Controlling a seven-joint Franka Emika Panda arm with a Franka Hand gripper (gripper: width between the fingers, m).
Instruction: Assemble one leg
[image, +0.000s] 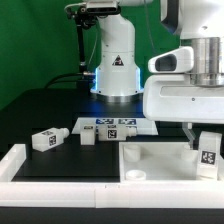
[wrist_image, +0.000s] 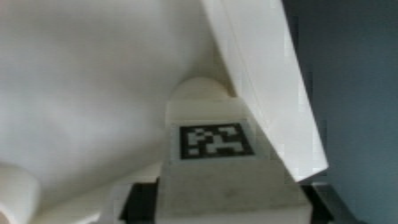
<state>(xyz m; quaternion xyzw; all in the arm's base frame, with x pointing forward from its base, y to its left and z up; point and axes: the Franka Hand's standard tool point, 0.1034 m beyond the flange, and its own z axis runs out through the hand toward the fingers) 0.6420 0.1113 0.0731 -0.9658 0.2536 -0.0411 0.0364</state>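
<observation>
My gripper (image: 206, 140) is shut on a leg (image: 208, 156), a stubby white block with a black-and-white tag, at the exterior view's right. It holds the leg upright over the right end of the large flat white panel (image: 158, 160). In the wrist view the leg (wrist_image: 217, 140) sits between my dark fingers (wrist_image: 143, 203), and the gripper (wrist_image: 228, 205) closes on both its sides. The white panel (wrist_image: 89, 90) fills the view behind it. I cannot tell whether the leg touches the panel.
Three more white legs (image: 45, 139) (image: 88, 134) lie on the black table at the exterior view's left and centre. The marker board (image: 112, 126) lies in front of the robot base (image: 115, 70). A white raised border (image: 60, 170) runs along the front.
</observation>
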